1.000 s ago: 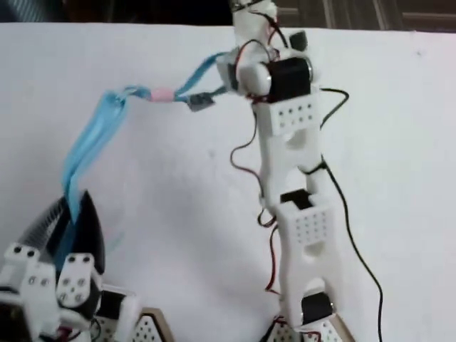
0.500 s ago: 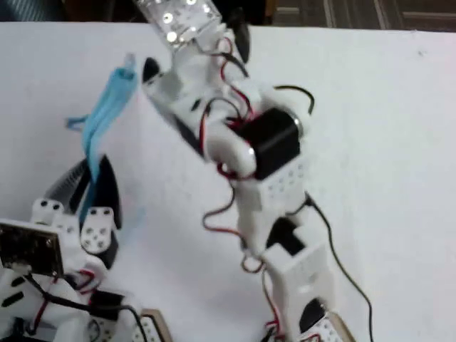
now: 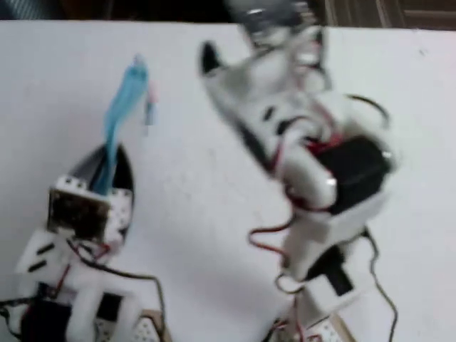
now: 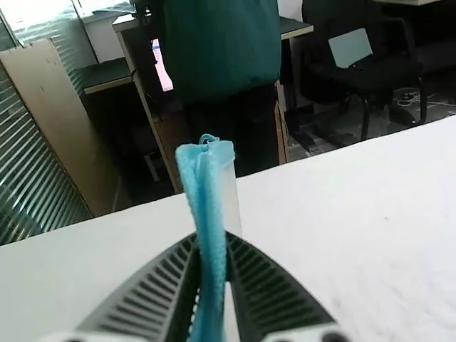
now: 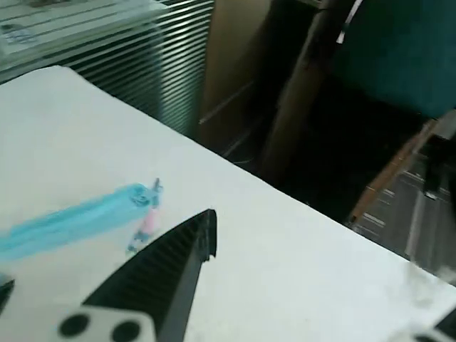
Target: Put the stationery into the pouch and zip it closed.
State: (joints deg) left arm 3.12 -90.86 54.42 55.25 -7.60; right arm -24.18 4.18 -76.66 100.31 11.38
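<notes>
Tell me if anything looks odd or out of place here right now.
Yes. The blue pouch is pinched in the left tool and sticks out edge-up as a thin strip over the table, not lying flat and open for loading. Its pink zip pull hangs at the far end.

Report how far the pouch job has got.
Looks done: the pouch appears flat and closed along its edge, with its pink pull at the far end. What is inside cannot be seen.
In hand: the left gripper is clamped on the pouch's near end. The right gripper is apart from the pouch.
Left: probably only checking that the zip is fully shut and putting the pouch down.
</notes>
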